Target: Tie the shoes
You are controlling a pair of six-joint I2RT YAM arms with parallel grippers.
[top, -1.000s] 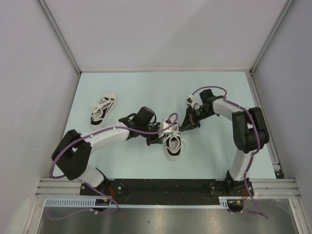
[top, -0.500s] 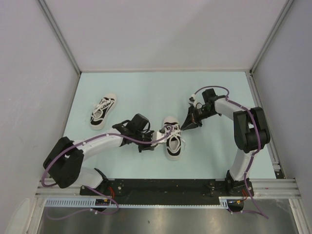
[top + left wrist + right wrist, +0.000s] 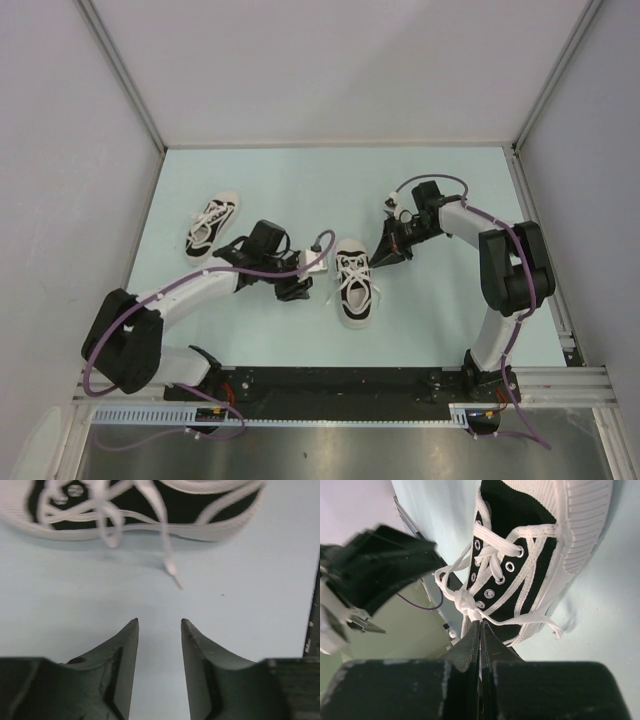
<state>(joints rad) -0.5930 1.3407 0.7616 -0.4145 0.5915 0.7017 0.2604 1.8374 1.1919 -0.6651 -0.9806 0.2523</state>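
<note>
shoes: no readable text or brand
left arm: no readable label
right arm: no readable label
table: no text or signs

shoe cropped at top edge, laces blurred
</note>
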